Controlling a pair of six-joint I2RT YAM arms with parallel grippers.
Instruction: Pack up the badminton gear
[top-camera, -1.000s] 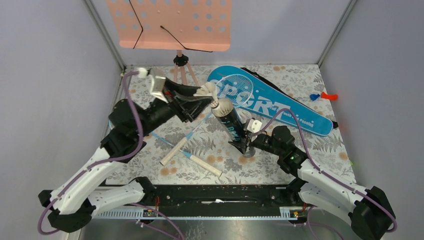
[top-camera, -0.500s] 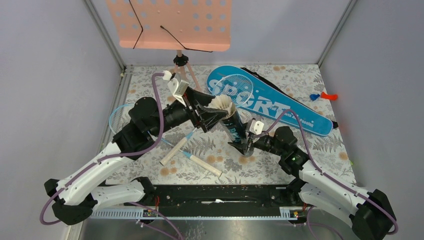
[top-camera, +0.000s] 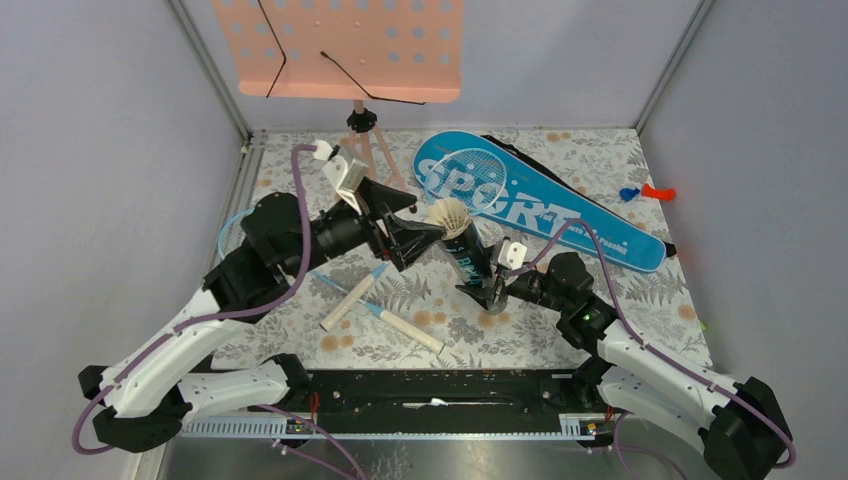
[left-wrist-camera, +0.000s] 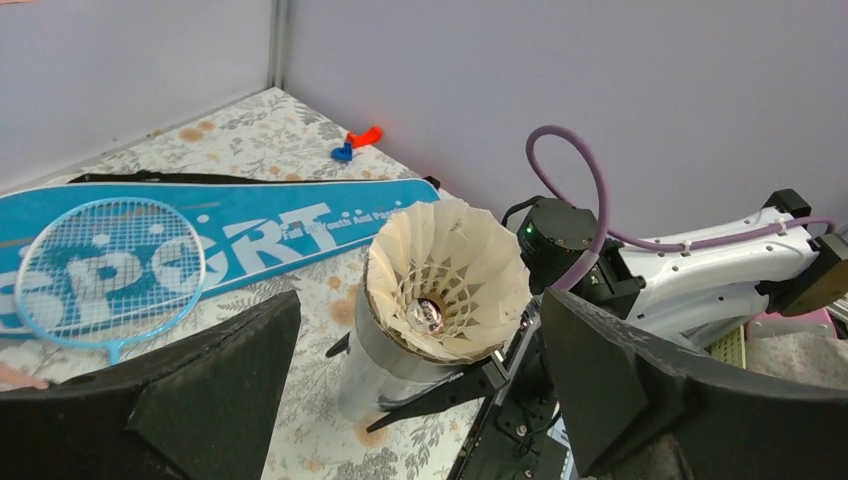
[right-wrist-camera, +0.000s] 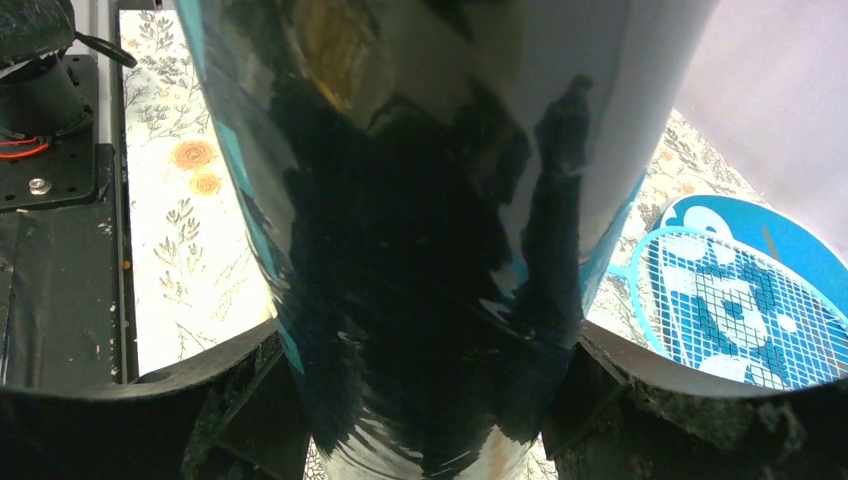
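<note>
We count one shuttlecock (top-camera: 449, 216) seated in one black tube (top-camera: 468, 262) at centre frame. Our right hand (top-camera: 492, 296) pinches the tube low, and our left hand (top-camera: 428, 220) is spread beside it. Two rackets (top-camera: 347, 300) lie lower left.

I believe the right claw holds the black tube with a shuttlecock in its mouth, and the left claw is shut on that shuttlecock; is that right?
Not quite: the left claw is open, its fingers spread clear of the shuttlecock, as the left wrist view shows. The right claw does hold the black tube.
</note>
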